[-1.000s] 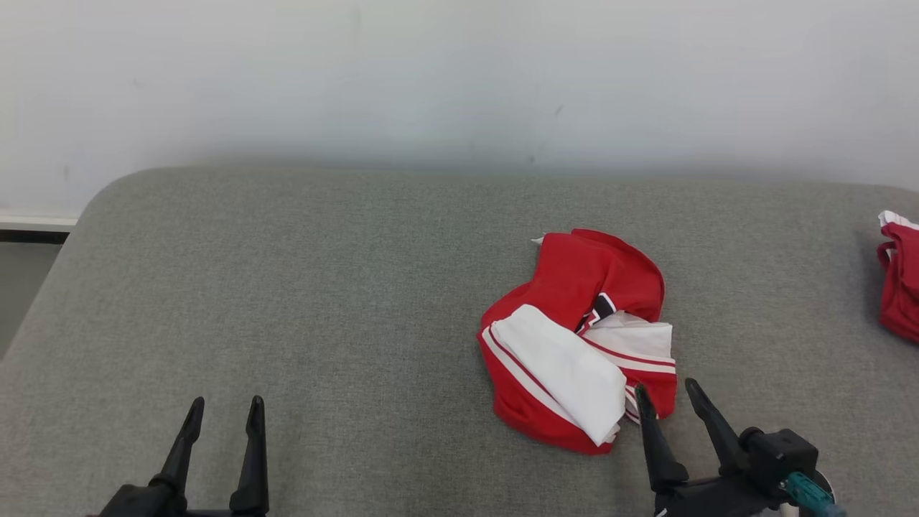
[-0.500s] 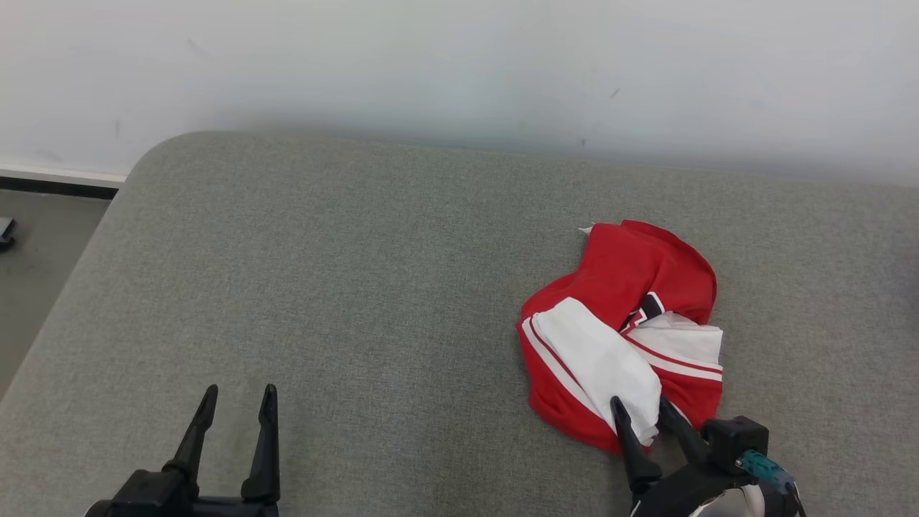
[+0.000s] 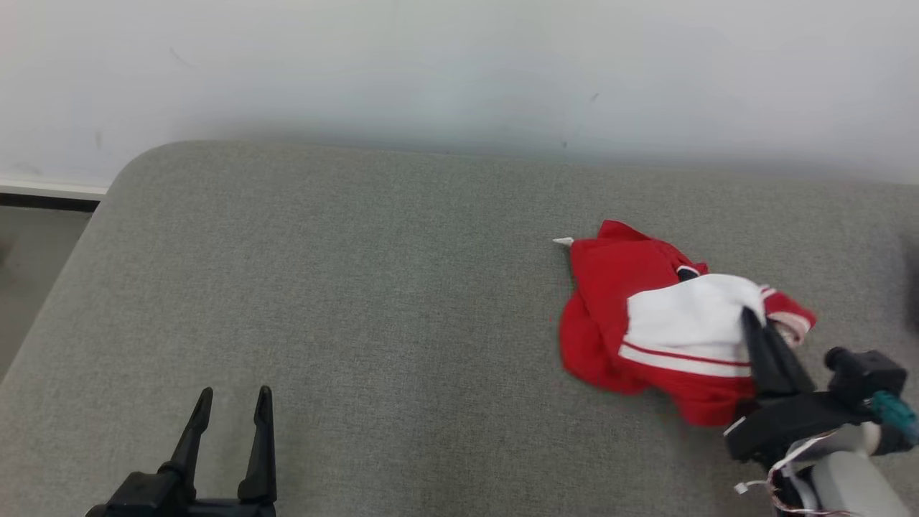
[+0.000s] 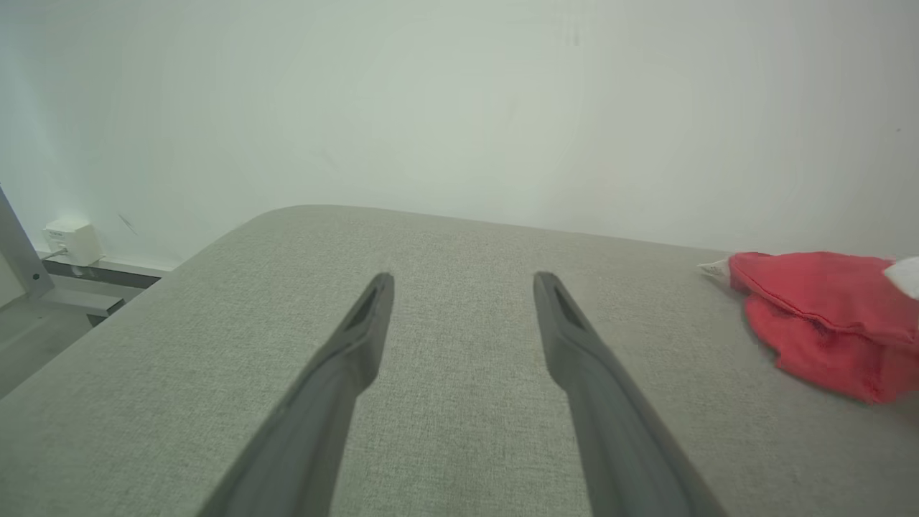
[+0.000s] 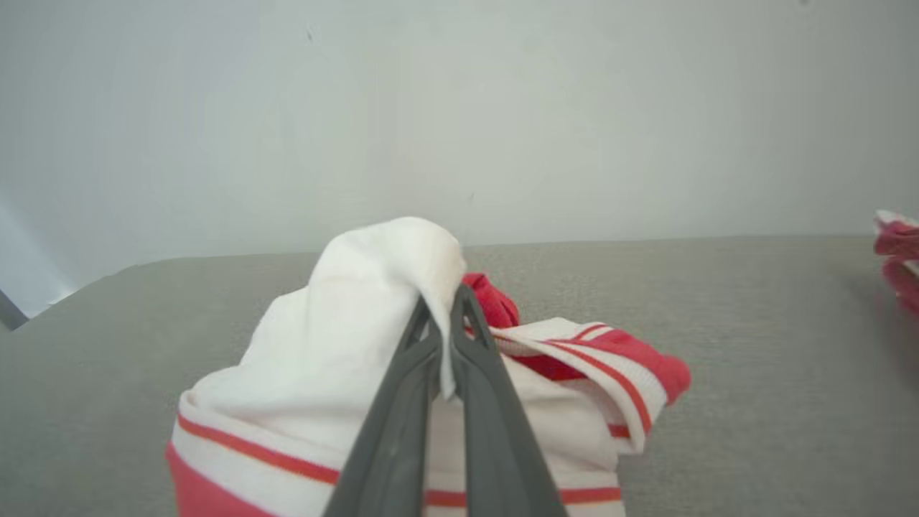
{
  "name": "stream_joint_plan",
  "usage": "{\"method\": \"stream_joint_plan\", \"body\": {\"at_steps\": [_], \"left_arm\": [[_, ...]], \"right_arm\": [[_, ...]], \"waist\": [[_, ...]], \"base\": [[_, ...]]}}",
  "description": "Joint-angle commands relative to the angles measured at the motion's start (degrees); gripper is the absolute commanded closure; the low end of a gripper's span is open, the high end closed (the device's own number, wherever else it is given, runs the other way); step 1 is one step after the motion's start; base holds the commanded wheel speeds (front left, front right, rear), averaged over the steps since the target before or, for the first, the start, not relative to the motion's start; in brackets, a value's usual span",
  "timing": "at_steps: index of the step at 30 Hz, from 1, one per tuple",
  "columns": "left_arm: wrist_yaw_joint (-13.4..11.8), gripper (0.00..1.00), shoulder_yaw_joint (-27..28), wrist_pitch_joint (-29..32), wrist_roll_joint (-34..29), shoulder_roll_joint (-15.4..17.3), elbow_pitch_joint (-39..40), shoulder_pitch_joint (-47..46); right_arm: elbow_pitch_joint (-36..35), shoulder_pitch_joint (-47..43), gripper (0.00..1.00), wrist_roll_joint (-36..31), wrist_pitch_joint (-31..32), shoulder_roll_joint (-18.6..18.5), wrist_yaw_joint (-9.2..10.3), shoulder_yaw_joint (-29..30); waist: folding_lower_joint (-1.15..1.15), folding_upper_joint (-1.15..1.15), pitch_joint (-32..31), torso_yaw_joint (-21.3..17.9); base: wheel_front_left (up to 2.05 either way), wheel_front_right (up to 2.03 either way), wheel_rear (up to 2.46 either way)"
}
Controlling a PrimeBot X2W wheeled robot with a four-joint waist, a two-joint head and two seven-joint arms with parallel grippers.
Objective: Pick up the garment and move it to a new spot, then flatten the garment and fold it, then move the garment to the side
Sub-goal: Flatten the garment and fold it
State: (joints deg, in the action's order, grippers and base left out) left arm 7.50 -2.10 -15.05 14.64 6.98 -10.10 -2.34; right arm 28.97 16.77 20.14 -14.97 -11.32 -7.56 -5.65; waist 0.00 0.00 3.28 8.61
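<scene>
The garment (image 3: 660,323) is a red and white crumpled piece with red stripes, lying on the right part of the grey cushion (image 3: 359,287). My right gripper (image 3: 754,316) is shut on a white fold of the garment, and that fold is lifted above the rest. In the right wrist view the white cloth (image 5: 359,337) drapes over the closed fingers, with my right gripper (image 5: 444,298) pinching its edge. My left gripper (image 3: 231,395) stands open at the lower left, well apart from the garment. In the left wrist view my left gripper (image 4: 463,280) holds nothing and the garment (image 4: 826,316) lies at the right edge.
A pale wall (image 3: 459,64) rises right behind the cushion. The cushion's rounded left corner (image 3: 136,165) drops to a grey floor (image 3: 29,273). Another red and white cloth (image 5: 897,251) lies far right in the right wrist view. A white box (image 4: 68,240) sits by the wall.
My right gripper reached into the garment, shut on its white fold and pulled it up and to the right. The head camera has shifted. The left gripper stayed open in place.
</scene>
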Motion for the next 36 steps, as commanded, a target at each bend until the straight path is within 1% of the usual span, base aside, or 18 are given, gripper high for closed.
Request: {"method": "stream_joint_plan", "body": {"at_steps": [1,7,11,16,19,22,27,32,36], "left_arm": [[-0.1,0.00,-0.1,-0.2,-0.2,-0.3,-0.2,0.5],[-0.1,0.00,-0.3,-0.2,-0.2,-0.5,-0.5,0.4],[-0.1,0.00,-0.6,-0.2,0.2,-0.1,-0.8,0.3],[-0.1,0.00,-0.7,-0.2,0.3,-0.1,-0.8,0.6],[-0.1,0.00,-0.8,-0.2,0.1,-0.4,-0.9,0.7],[-0.1,0.00,-1.0,-0.2,0.1,-0.8,-1.0,0.4],[-0.1,0.00,-1.7,-0.2,0.5,-1.2,-1.4,-0.8],[-0.1,0.00,-2.3,-0.2,0.9,-1.7,-1.8,-1.9],[-0.1,0.00,-3.1,-0.2,1.1,-2.0,-2.4,-2.8]], "right_arm": [[-2.1,0.7,1.00,-0.4,-0.3,-2.4,0.14,1.8],[-6.0,2.9,1.00,-0.7,0.7,-9.0,0.14,5.5],[-8.8,5.2,1.00,-1.5,3.0,-11.6,0.14,6.4],[-11.6,7.9,1.00,-2.7,5.1,-13.1,0.14,6.0],[-13.5,9.8,1.00,-3.3,6.6,-13.3,0.14,3.3],[-14.6,11.9,1.00,-4.0,7.9,-12.5,0.14,-0.8],[-13.3,15.1,1.00,-4.3,8.2,-9.4,0.14,-9.4],[-7.9,19.4,1.00,-2.8,6.0,-4.4,0.14,-18.9],[-1.7,23.2,1.00,-2.0,3.9,-0.9,0.14,-27.0]], "waist": [[0.00,0.00,-0.6,-0.8],[0.00,0.00,-1.0,-1.2],[0.00,0.00,-1.2,-0.7],[0.00,0.00,-1.3,0.3],[0.00,0.00,-1.4,1.1],[0.00,0.00,-1.2,2.2],[0.00,0.00,-0.4,4.2],[0.00,0.00,0.7,6.4],[0.00,0.00,1.7,8.7]], "base": [[0.00,0.00,0.00],[0.00,0.00,0.00],[0.00,0.00,0.00],[0.00,0.00,0.00],[0.00,0.00,0.00],[0.00,0.00,0.00],[0.00,0.00,0.00],[0.00,0.00,0.00],[0.00,0.00,0.00]]}}
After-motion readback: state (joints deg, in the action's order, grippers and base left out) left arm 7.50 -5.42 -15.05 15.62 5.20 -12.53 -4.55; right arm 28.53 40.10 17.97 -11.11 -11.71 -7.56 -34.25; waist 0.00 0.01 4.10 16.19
